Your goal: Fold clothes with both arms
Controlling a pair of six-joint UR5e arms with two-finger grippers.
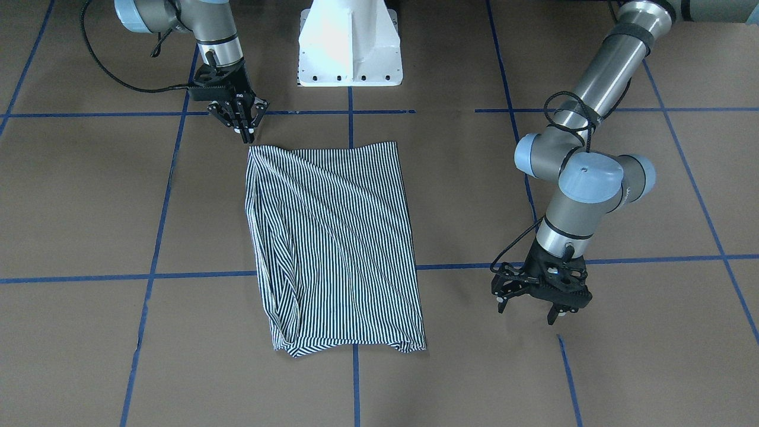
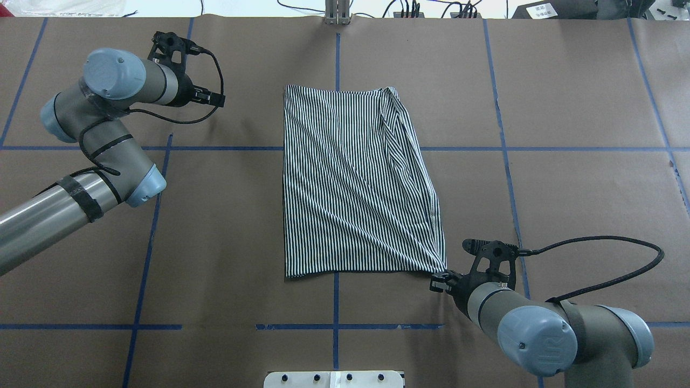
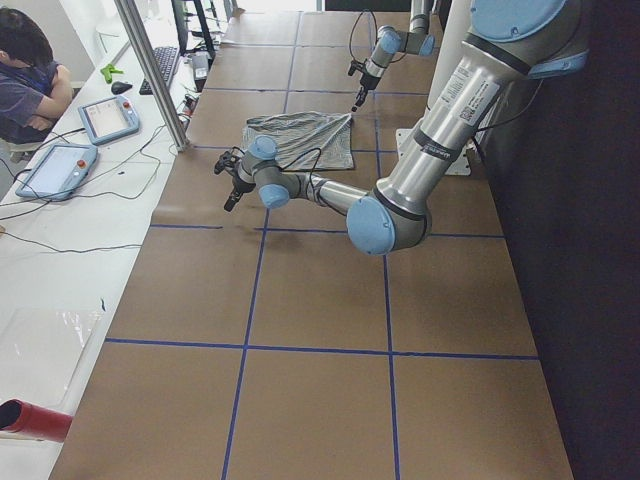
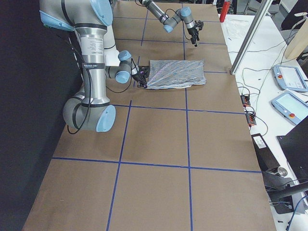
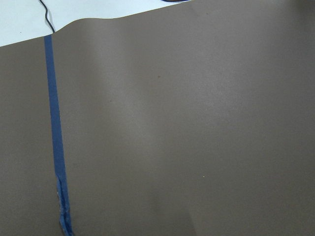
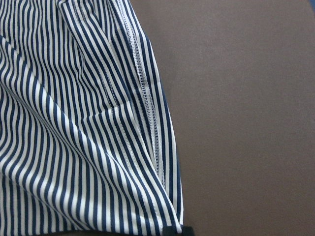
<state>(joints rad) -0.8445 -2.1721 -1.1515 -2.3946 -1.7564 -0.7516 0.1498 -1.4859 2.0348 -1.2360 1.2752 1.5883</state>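
Note:
The clothes are one navy-and-white striped shirt (image 1: pixel 338 237) lying folded into a long rectangle on the brown table, with diagonal creases running to one near corner. My right gripper (image 1: pixel 246 135) stands at that corner with its fingers together, shut on the shirt's corner (image 2: pixel 443 268). In the right wrist view the striped shirt (image 6: pixel 74 123) and its stitched hem run down to a black fingertip (image 6: pixel 175 230). My left gripper (image 1: pixel 528 308) hangs open above bare table, well off the shirt's far end. The left wrist view holds only brown paper, a blue tape line (image 5: pixel 54 132) and a white strip with cables past the paper's edge. No collar shows.
The white pedestal base (image 1: pixel 350 47) stands just behind the shirt. Blue tape lines (image 2: pixel 334 326) grid the brown table. Past the table's far edge are a metal post (image 3: pixel 150 70), tablets (image 3: pixel 108 118), cables and a seated person (image 3: pixel 25 70).

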